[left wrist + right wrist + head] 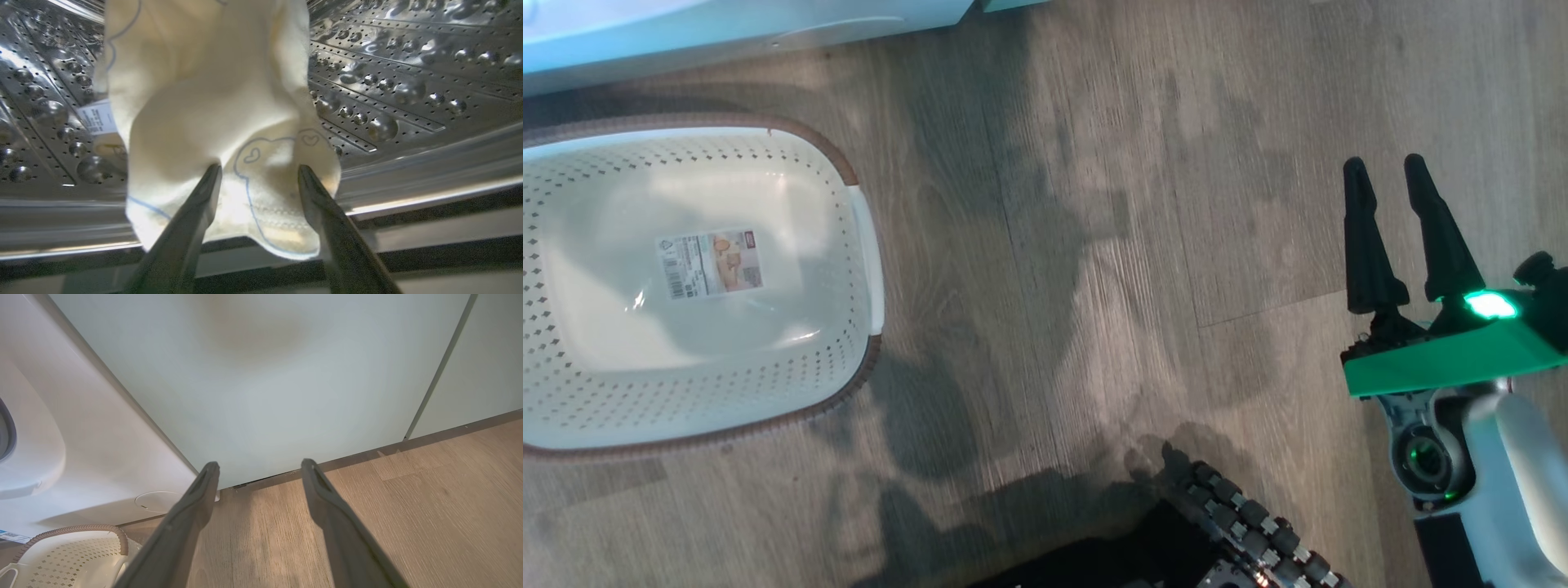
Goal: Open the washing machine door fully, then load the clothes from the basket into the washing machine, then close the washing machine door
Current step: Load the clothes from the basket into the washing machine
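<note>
**Clothes (pixel 204 102) lay in the steel drum (pixel 408 81)**

Your left gripper (pixel 259 168) stood wide open, gripping nothing, its fingers spread just before the pale yellow garments inside the washing machine (pixel 81 428). Your right gripper (pixel 1384 162) hung open and empty above the floor (pixel 1094 245), well apart from the basket (pixel 833 351).

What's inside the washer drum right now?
Pale yellow clothes with a bear outline and a white tag, against the steel drum wall. Whether a second garment lies under it is hidden.
</note>
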Controlling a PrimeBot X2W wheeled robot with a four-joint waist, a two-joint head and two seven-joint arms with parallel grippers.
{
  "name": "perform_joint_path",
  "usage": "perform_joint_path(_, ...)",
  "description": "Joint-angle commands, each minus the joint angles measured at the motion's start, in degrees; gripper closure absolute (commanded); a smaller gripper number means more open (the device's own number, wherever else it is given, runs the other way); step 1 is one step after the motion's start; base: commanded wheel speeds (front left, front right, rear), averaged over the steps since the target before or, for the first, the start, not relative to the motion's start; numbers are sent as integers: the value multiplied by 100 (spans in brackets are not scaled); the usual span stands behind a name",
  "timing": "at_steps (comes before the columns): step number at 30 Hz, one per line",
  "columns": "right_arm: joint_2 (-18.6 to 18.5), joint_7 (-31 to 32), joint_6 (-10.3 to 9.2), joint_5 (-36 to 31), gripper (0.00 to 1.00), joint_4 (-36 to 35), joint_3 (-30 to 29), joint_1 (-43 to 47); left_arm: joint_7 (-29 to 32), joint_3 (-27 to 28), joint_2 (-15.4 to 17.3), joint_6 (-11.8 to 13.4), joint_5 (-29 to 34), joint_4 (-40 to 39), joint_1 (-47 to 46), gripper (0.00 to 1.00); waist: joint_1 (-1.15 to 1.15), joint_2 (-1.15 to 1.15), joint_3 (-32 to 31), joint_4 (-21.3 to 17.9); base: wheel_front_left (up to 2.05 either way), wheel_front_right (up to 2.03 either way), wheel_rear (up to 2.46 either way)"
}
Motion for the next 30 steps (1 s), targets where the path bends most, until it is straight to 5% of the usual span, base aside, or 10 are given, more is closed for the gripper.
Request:
perform_joint_path(1, -24, -54, -16, 62, 0, -123, 83, 8, 33, 97, 226, -25, 60, -108, -224, 1, -1, 0, 6, -4, 0, 0, 0)
perform_joint_path(3, -24, -54, -16, 64, 0, -120, 96, 1, 74, 59, 185, -44, 62, -1, -315, 76, -1, 0, 7, -6, 0, 0, 0)
perform_joint_path(4, -24, -54, -16, 64, 0, -116, 101, -3, 71, 32, 172, -51, 83, 36, -364, 100, -1, 0, 11, -7, 0, 0, 0)
perform_joint_path(14, -24, -54, -16, 75, 0, -120, 122, -19, -428, -30, 77, -130, 173, 160, -755, 100, -1, 0, 52, -12, 0, 0, 0)
perform_joint_path(30, -24, -54, -16, 318, 0, -193, 328, -52, -2294, 15, 388, -79, 678, 567, -1685, 100, -1, 0, 478, -535, 0, 0, 0)
